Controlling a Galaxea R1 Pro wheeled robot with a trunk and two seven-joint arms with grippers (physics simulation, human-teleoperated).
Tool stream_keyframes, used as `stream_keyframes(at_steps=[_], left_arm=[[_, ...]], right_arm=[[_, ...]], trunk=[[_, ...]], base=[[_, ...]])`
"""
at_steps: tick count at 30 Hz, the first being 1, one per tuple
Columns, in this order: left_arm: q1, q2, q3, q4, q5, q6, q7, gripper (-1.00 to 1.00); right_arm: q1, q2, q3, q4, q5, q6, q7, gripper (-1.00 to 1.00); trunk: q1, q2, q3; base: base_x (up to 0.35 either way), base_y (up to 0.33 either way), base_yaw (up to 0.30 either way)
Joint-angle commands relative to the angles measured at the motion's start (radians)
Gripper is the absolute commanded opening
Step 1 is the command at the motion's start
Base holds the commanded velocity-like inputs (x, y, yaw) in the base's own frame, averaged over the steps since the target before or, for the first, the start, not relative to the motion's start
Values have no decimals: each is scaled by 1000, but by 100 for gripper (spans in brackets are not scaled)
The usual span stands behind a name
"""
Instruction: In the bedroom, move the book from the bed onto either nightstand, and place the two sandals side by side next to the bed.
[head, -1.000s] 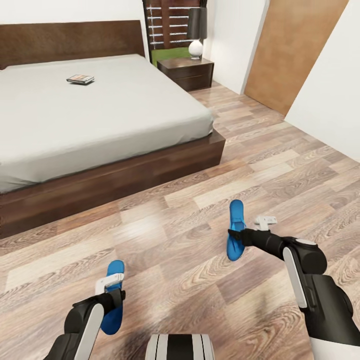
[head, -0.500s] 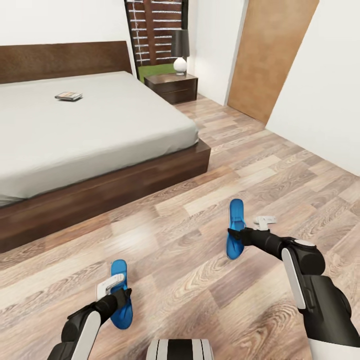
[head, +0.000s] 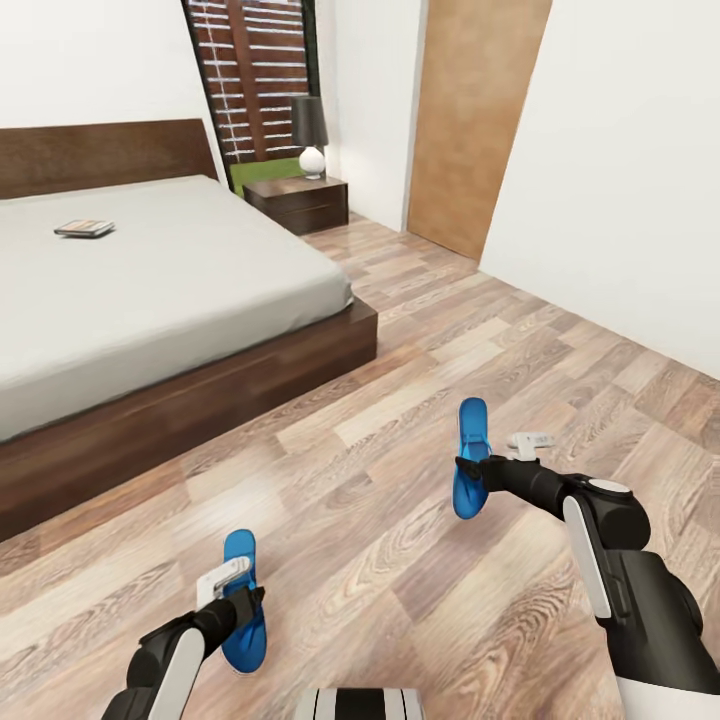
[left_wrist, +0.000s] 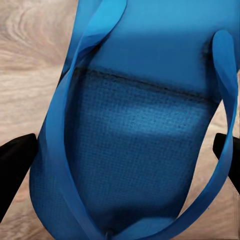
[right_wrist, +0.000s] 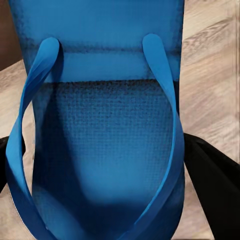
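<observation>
My left tool (head: 240, 603) is clamped on one blue sandal (head: 242, 600), its dark fingers (left_wrist: 15, 165) pressing the sole from both sides. My right tool (head: 470, 470) grips the other sandal (head: 469, 458) the same way, held flat above the wood floor (head: 400, 520). The bed (head: 160, 290) lies ahead of my left tool, well apart. The book (head: 84, 229) rests on its mattress, and the nightstand (head: 297, 203) stands beyond the bed's far corner.
</observation>
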Motion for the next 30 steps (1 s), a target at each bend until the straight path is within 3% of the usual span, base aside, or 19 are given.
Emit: stream_keyframes(at_steps=[1, 6, 14, 17, 26, 30], left_arm=[[0, -1, 1, -1, 11, 4, 7, -100], [-1, -1, 1, 5, 10, 3, 7, -100], [-1, 0, -17, 44, 4, -65, 7, -100], [-1, -3, -45, 51, 7, -70, 10, -100], [-8, -5, -58, 63, 7, -75, 9, -100], [-10, -7, -58, 74, 7, -98, 13, -100]], right_arm=[[-1, 0, -1, 0, -4, 6, 1, -100], [-1, 0, -2, 0, -4, 6, 1, -100], [-1, -4, -3, 0, -5, 8, 7, -100], [-1, -4, -4, 0, -6, 9, 9, -100], [-1, -6, 2, 0, -6, 19, 9, -100], [-1, -10, 23, 0, -6, 36, 9, -100]], trunk=[[-1, 0, 3], [-3, 1, 23], [-3, 1, 23], [-3, 1, 23], [-7, 3, 57], [-9, 4, 73]], base=[[0, 0, -265], [0, 0, -265], [111, 0, -117], [159, 0, -6], [19, 0, -1], [1, 0, 0]])
